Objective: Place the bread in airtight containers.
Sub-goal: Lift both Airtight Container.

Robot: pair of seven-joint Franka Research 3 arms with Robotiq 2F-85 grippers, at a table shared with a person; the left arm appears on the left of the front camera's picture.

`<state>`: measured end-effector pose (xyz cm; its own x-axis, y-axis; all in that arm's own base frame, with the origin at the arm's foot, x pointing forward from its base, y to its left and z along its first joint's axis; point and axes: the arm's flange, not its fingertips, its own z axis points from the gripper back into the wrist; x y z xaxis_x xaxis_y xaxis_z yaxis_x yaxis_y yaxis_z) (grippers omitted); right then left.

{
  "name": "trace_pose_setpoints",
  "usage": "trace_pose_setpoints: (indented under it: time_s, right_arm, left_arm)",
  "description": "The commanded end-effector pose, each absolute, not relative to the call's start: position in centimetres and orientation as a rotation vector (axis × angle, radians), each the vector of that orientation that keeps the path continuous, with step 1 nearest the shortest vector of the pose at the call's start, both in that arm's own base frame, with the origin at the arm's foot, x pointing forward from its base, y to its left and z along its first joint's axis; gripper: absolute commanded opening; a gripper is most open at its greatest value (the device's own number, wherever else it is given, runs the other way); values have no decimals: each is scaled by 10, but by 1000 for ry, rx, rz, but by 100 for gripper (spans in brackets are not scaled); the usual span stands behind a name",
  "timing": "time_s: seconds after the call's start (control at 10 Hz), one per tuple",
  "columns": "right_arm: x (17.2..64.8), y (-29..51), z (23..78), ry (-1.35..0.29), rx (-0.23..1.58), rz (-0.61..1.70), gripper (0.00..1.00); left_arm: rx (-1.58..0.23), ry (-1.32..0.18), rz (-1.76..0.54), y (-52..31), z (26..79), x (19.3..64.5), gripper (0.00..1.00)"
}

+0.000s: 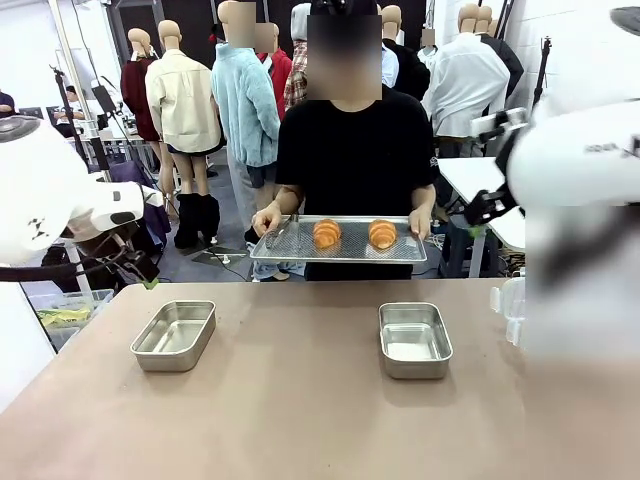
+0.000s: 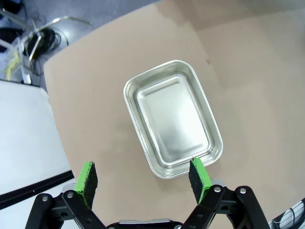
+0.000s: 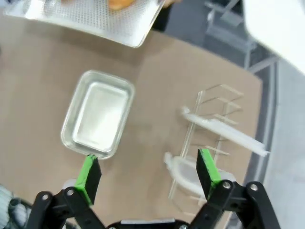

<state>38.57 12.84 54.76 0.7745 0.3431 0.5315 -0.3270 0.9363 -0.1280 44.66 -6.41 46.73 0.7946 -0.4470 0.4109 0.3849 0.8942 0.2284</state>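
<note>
Two steel tins stand empty on the table (image 1: 300,420). The left tin (image 2: 171,117) lies below and just ahead of the left gripper (image 2: 143,176), whose green pads are spread wide and hold nothing. The right tin (image 3: 97,114) lies ahead of the right gripper (image 3: 150,174), off toward its left pad. That gripper is equally wide and empty, and a wire rack holding clear lids (image 3: 209,138) sits ahead of its right pad. Well beyond both grippers, the left roll (image 1: 327,234) and right roll (image 1: 382,233) rest side by side on a perforated tray (image 1: 270,250), which a person (image 1: 355,140) holds at the table's far edge.
</note>
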Motion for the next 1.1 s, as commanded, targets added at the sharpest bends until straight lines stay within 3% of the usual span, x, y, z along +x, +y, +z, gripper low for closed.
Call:
trace_pose_setpoints:
  time_s: [0.0, 0.4, 0.8, 1.0]
  right_arm:
    - [414, 152, 538, -407, -16, 341, 100]
    - [432, 186, 464, -154, -119, 253, 100]
    - [439, 166, 397, -143, -10, 202, 100]
    - [437, 170, 406, -115, -45, 241, 100]
  left_arm:
    - [112, -401, -317, -61, 466, 466, 100]
    - [42, -315, -149, -48, 438, 488, 100]
    - [-69, -284, -123, -36, 395, 518, 100]
    - [-37, -280, -107, -39, 400, 504, 100]
